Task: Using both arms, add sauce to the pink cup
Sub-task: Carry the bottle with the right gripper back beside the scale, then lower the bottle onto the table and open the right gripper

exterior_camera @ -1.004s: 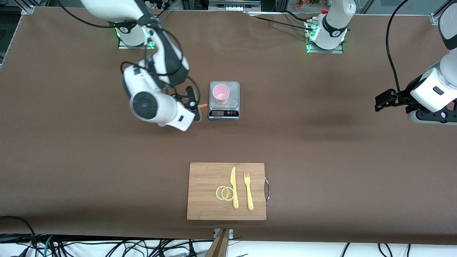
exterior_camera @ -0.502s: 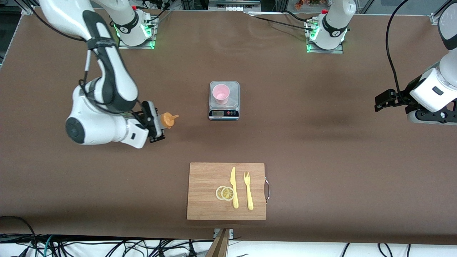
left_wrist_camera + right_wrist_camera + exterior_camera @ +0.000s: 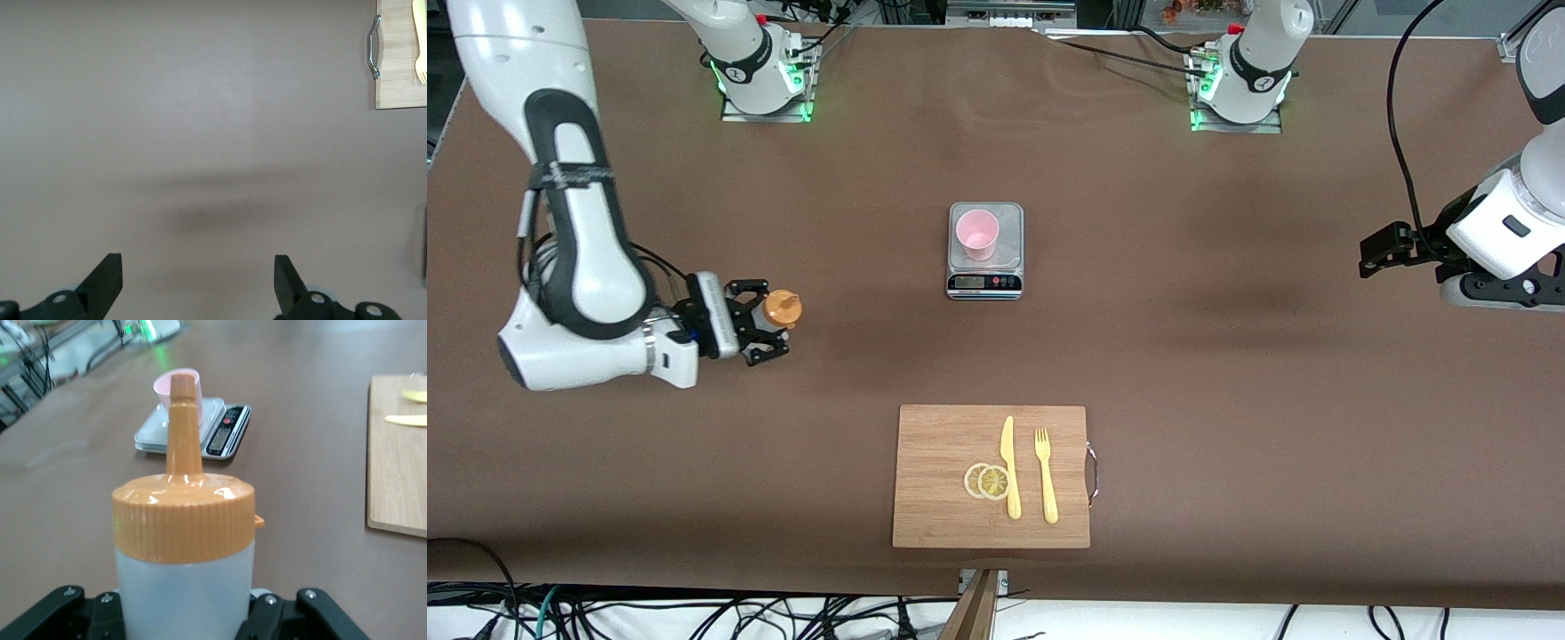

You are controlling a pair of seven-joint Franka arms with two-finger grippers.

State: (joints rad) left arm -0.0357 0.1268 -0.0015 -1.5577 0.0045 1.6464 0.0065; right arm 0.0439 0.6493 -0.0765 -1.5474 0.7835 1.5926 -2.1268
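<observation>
Sauce (image 3: 781, 308) carried away from pink cup (image 3: 976, 234) | right end effector (image 3: 767, 322) pinching it; pouring apparently finished | left end effector (image 3: 193, 283) spread, waiting

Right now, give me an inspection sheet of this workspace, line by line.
Surface: brown table.
Job's things: sauce upright in the right hand; cup on the scale.
Clutter: board nearer the camera, with knife, fork, two lemon slices.
Hands: right hand shut on sauce, toward the right arm's end; left hand open, empty, waiting over the left arm's end.
Cables: black cables below the table's edge.
Surroundings: two green-lit bases.
</observation>
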